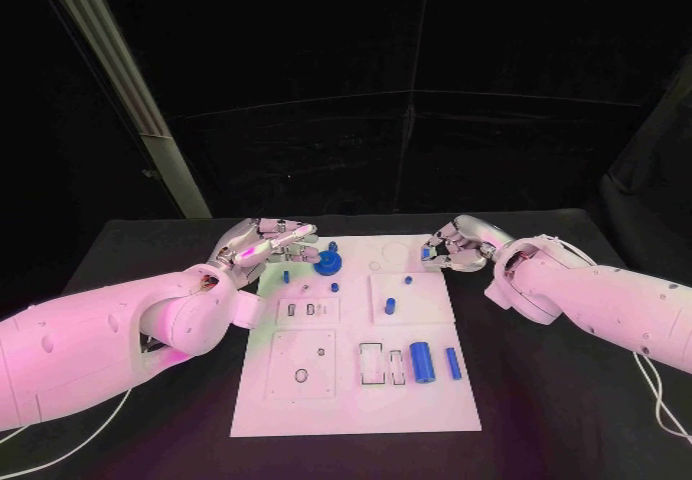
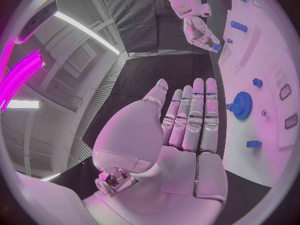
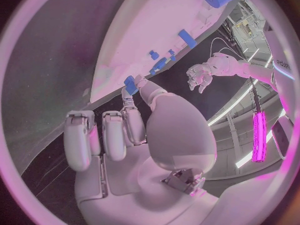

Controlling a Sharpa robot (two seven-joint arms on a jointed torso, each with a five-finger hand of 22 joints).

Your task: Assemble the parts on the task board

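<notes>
From the head camera I see the white board (image 1: 356, 340) mid-table, the left hand (image 1: 267, 241) at its far left corner near a blue gear (image 1: 329, 263), and the right hand (image 1: 459, 246) at the far right corner. My left wrist camera shows straight fingers (image 2: 194, 117) side by side, holding nothing. On my right wrist camera, fingertips pinch a small blue part (image 3: 130, 83) at the board's edge.

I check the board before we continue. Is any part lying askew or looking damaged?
Nothing stands out. The parts lie in order on the task board, the blue gear sits flat, and the right hand pinches a small blue part at the board's edge.
</notes>
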